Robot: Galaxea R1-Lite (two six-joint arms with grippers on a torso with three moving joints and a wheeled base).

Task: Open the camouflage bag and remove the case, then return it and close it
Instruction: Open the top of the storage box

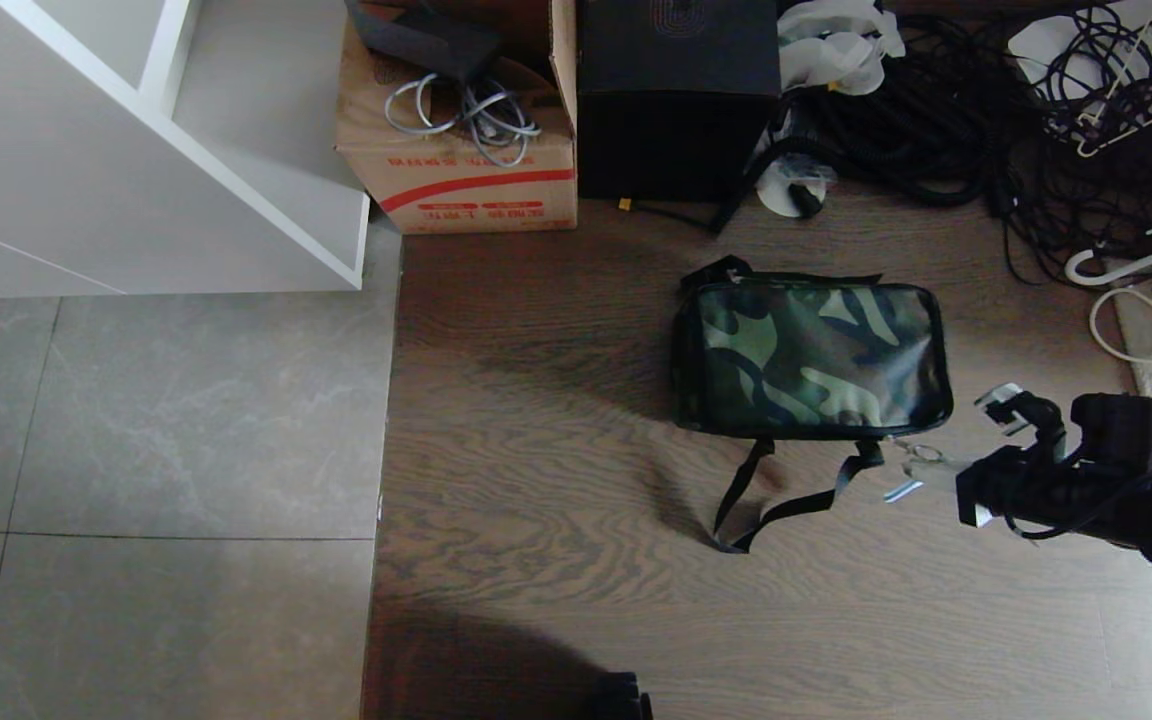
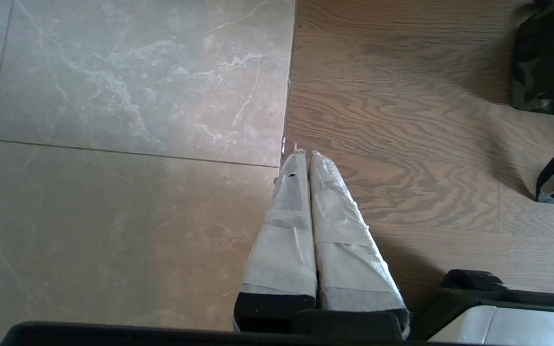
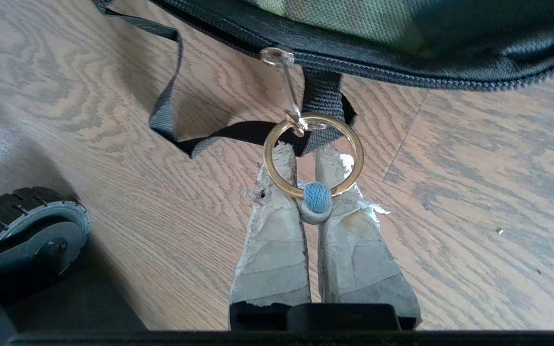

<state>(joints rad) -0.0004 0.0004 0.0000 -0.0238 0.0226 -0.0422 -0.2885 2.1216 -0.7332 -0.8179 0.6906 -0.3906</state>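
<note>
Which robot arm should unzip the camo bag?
The right. Its gripper is already shut on the gold ring of the zip pull at the camouflage bag. The left gripper is shut and empty over the floor, away from the bag.

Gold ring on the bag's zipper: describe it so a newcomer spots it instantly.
Find the camouflage bag on the wood floor; at its near right corner the right gripper pinches a gold ring. It hangs from the zipper by a clear pull and carries a blue bead.

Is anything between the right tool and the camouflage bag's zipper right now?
Nothing visible. The right tool is shut on the gold pull ring, which links by a clear tab to the zipper of the closed camouflage bag.
</note>
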